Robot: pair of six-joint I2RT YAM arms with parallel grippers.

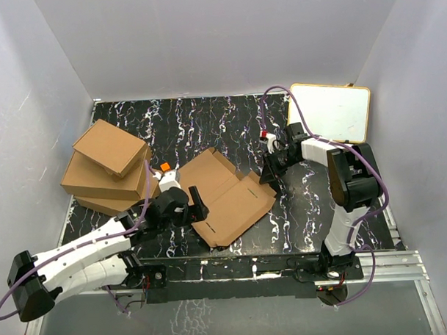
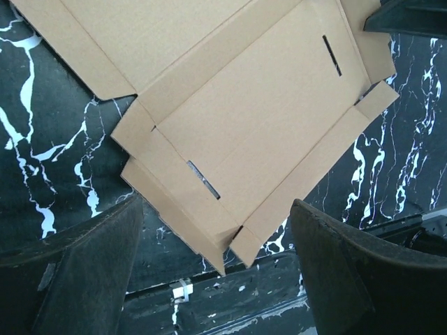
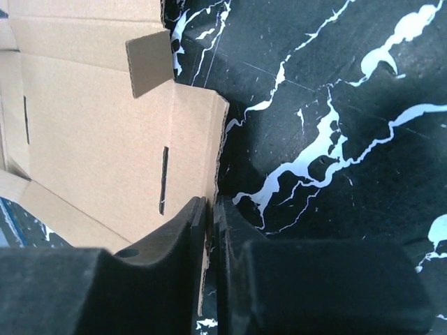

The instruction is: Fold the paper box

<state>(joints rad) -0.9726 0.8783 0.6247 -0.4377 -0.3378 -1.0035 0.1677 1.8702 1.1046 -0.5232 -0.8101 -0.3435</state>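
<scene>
Left wrist view: paper box point(image 2: 258, 118) cropped at 12 and 10 o'clock. Left gripper point(image 2: 216, 209) fingers point(image 2: 77, 279) blurred, cut off at 6.
Right wrist view: paper box rim disappears inside pinch of right gripper point(image 3: 211, 216); pinched part hidden. Sheet cropped at 9.
Top view: left arm point(image 1: 101, 252) masks paper box edge at 9. Lower piled boxes point(image 1: 99, 183) partly covered.

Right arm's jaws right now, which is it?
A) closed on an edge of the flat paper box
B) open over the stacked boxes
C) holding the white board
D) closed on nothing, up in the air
A: in the right wrist view, the jaws of the right arm meet on a thin edge of the paper box, which lies unfolded on the table.
</scene>
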